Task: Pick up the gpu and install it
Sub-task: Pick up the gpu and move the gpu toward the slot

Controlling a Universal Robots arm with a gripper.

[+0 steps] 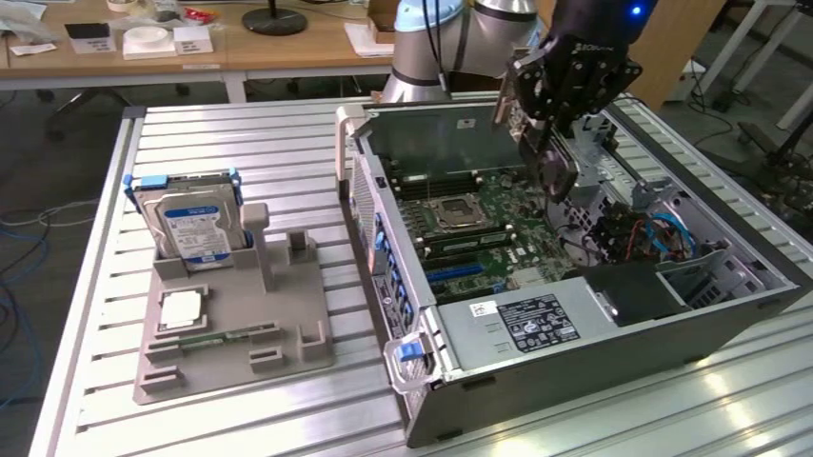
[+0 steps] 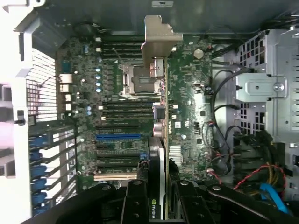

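**Status of work.** The gripper [image 1: 554,133] hangs over the open computer case [image 1: 381,238], which lies on its side on the worktop [image 1: 228,133].

**Grip.** The fingers [image 2: 135,203] are partly closed and clamp the gpu [image 1: 561,176] between them. The card is held edge-down, with its silver bracket [image 2: 159,39] at the end away from the fingers.

**Position of the card.** In the wrist view the gpu [image 2: 158,140] runs across the motherboard [image 2: 187,93], near the processor socket and just beside the slots. In the exterior view its lower edge appears clear of the board.

**Done.** Pick-up is judged complete. The grey holder [image 1: 235,333] on the worktop carries the hard drive [image 1: 190,224].

**Outstanding.** The card is not yet seated in a slot.
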